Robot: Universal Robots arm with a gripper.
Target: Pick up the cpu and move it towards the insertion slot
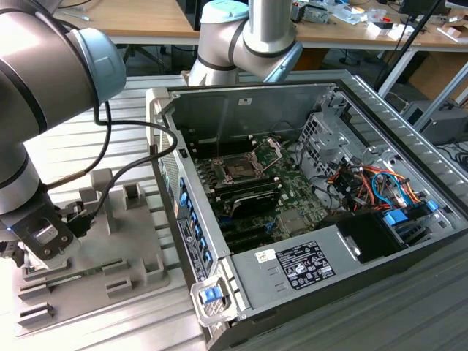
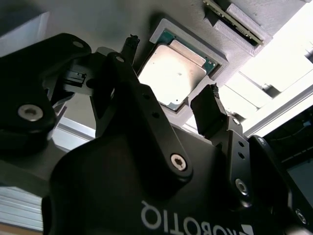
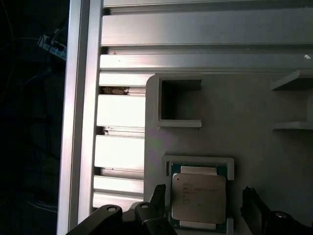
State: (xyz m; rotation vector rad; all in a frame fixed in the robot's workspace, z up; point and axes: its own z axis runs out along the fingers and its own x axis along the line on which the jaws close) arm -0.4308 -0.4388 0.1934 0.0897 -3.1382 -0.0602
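The black gripper (image 2: 171,67), fingers (image 2: 211,105) apart, hangs over the flat, shiny square cpu (image 3: 198,197) in the grey plastic tray (image 3: 244,122).

The gripper (image 2: 171,71) is hanging over the grey tray (image 2: 186,19), its two black fingers (image 2: 212,105) standing spread apart, one on each side of the cpu (image 2: 171,76), with a gap showing between each fingertip and the chip. The cpu is lying flat in the tray's square recess near the tray's edge, its silvery top facing up. A long thin board (image 2: 234,19) is resting between raised ridges nearby.
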